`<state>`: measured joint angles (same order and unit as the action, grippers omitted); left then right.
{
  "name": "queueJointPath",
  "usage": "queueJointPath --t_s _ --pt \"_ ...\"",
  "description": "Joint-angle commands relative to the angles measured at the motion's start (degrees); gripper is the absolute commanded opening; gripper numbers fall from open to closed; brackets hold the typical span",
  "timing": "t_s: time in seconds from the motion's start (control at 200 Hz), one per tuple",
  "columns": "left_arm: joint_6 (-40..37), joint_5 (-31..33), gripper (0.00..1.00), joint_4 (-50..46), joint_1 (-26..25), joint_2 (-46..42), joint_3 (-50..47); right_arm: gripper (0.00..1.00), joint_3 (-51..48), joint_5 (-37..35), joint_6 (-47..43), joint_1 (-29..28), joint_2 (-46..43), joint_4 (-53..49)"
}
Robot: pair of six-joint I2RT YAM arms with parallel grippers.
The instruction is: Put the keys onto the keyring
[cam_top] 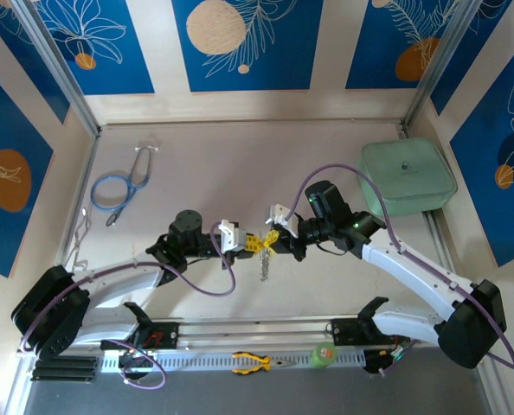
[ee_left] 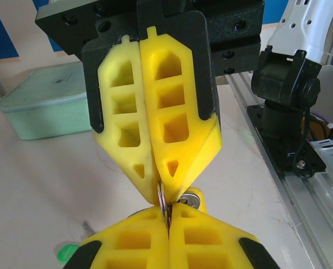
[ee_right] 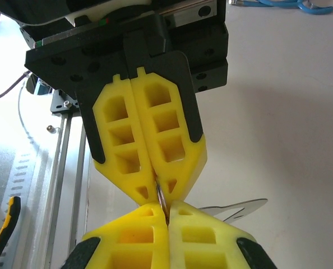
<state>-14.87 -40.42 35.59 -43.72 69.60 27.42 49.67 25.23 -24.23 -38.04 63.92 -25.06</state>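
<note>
Both grippers meet tip to tip above the middle of the table. My left gripper (cam_top: 251, 243) is shut, and so is my right gripper (cam_top: 273, 238). In the left wrist view my left gripper (ee_left: 170, 219) and the right arm's fingers (ee_left: 180, 140) both pinch a thin silver ring of the keyring (ee_left: 161, 196). The rest of the keyring (cam_top: 262, 264) hangs below the tips. The yellow-headed key (ee_left: 195, 199) sits right at the joint. Its silver blade (ee_right: 238, 208) sticks out beside my right gripper (ee_right: 165, 216). A green-headed key (ee_left: 65, 253) lies on the table below.
A blue stethoscope (cam_top: 118, 186) and wire clips (cam_top: 80, 235) lie at the left. A pale green lidded box (cam_top: 408, 177) stands at the right rear. Yellow-handled pliers (cam_top: 253, 363) and a green tape roll (cam_top: 324, 354) rest on the front rail.
</note>
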Motion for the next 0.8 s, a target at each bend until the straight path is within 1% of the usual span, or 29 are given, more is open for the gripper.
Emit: queueJointPath --t_s 0.0,0.09,0.22,0.28,0.32,0.355,0.465,0.65,0.795 --pt "-0.1 -1.7 0.0 3.8 -0.4 -0.9 0.3 0.0 1.8 -1.2 -1.4 -0.5 0.0 -1.7" --pt "-0.1 -1.3 0.0 3.7 -0.4 -0.8 0.4 0.0 1.9 -1.0 -2.1 -0.5 0.0 -1.8" --pt "-0.4 -0.4 0.12 2.9 -0.5 -1.3 0.4 0.0 2.4 -0.8 -3.2 -0.5 0.1 -2.0" --pt "-0.6 0.0 0.16 2.1 -0.4 -1.4 0.4 0.0 2.9 -0.7 -3.7 -0.5 0.4 -2.7" --pt "-0.6 0.2 0.22 1.5 -0.4 -1.5 0.4 0.0 3.4 -0.8 -4.1 -0.6 0.5 -3.3" --pt "-0.7 0.4 0.24 0.9 -0.5 -1.6 0.5 0.0 3.7 -1.1 -4.3 -0.6 0.6 -3.8" --pt "-1.7 0.9 0.26 -1.9 -0.5 -1.9 1.2 0.0 5.0 -3.4 -6.0 -1.2 0.8 -5.9" --pt "-3.8 1.5 0.26 -6.4 -0.5 -2.8 2.4 0.0 9.0 -10.0 -10.5 -3.6 3.1 -12.7" --pt "-4.4 1.3 0.25 -7.1 -0.4 -2.4 3.1 0.0 11.5 -13.5 -12.6 -6.1 5.4 -15.2"
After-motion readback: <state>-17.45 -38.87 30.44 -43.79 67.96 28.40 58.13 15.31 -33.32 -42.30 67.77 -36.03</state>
